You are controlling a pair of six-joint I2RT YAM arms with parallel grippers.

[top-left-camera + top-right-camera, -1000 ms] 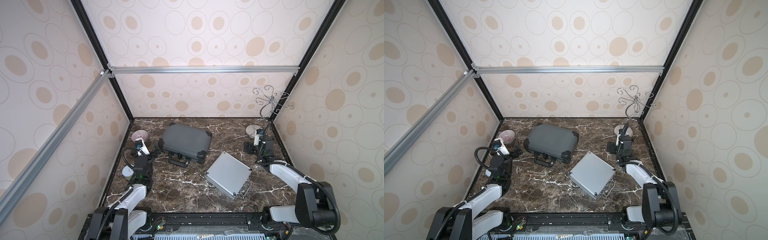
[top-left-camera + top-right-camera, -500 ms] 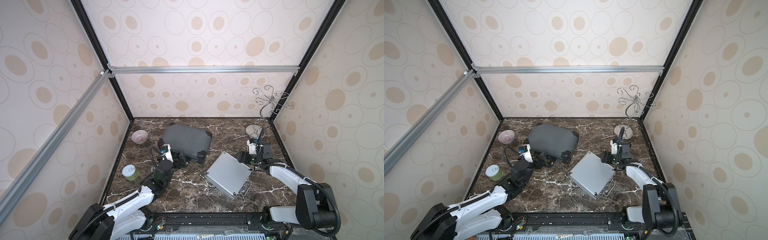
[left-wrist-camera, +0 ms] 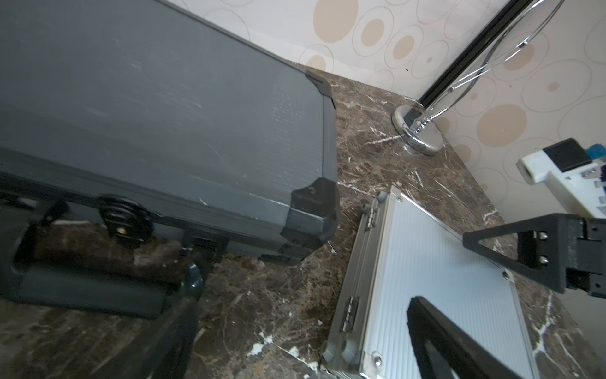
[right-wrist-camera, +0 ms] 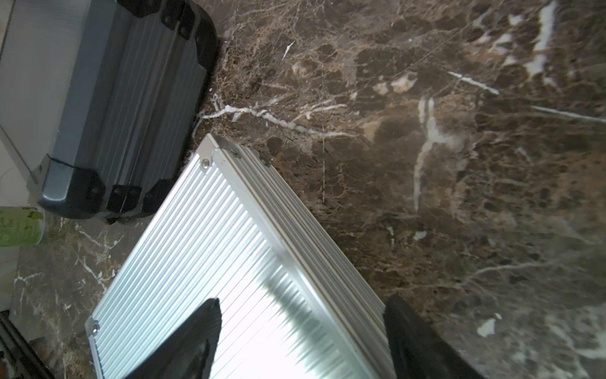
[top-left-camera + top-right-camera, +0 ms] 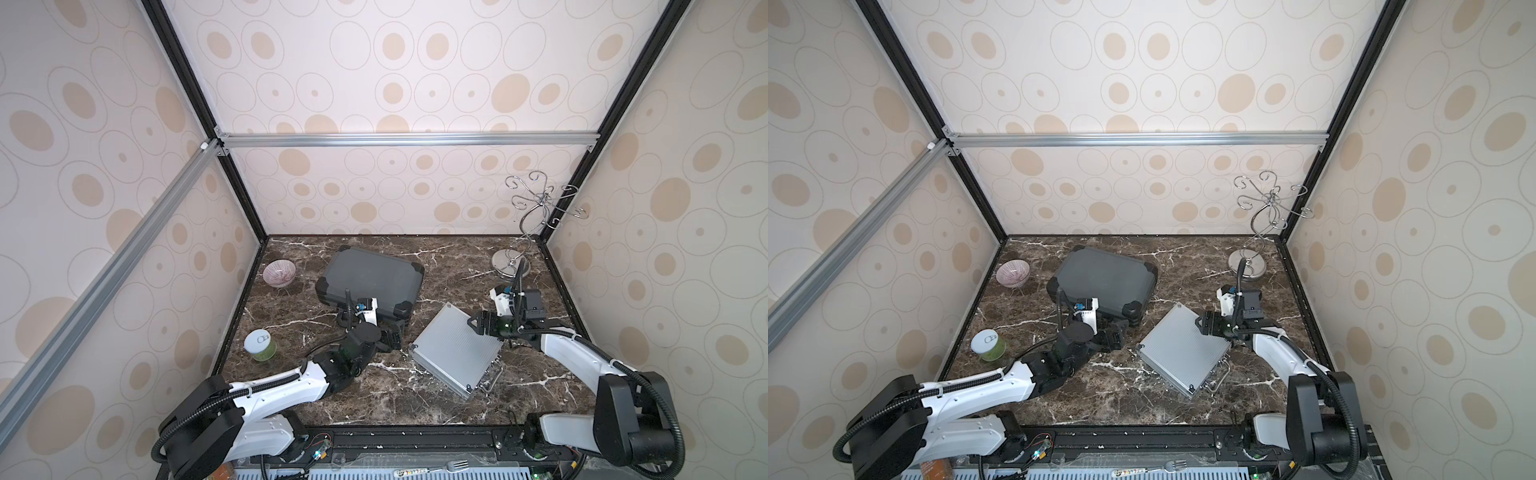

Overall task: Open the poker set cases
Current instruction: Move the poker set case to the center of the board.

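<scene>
Both poker set cases lie shut on the marble table. The dark grey case (image 5: 370,276) (image 5: 1104,276) (image 3: 164,115) (image 4: 114,98) lies at the back, its black handle (image 3: 82,288) facing the front. The ribbed silver case (image 5: 455,353) (image 5: 1183,353) (image 3: 426,262) (image 4: 213,246) lies askew right of centre. My left gripper (image 5: 392,334) (image 5: 1115,332) (image 3: 301,302) is open above bare marble, between the handle and the silver case. My right gripper (image 5: 476,324) (image 5: 1202,322) (image 4: 301,305) is open astride the silver case's far right edge, one finger over the lid, one outside the side wall.
A pink bowl (image 5: 279,273) sits at the back left. By the left wall stands a green jar with a white lid (image 5: 259,345) (image 4: 19,226). A chrome hook stand (image 5: 511,264) (image 3: 416,134) occupies the back right corner. Patterned walls close three sides.
My left arm has swung from the left wall by the bowl to the dark case's front, near its handle. My right gripper has come from the right side onto the silver case's edge.
</scene>
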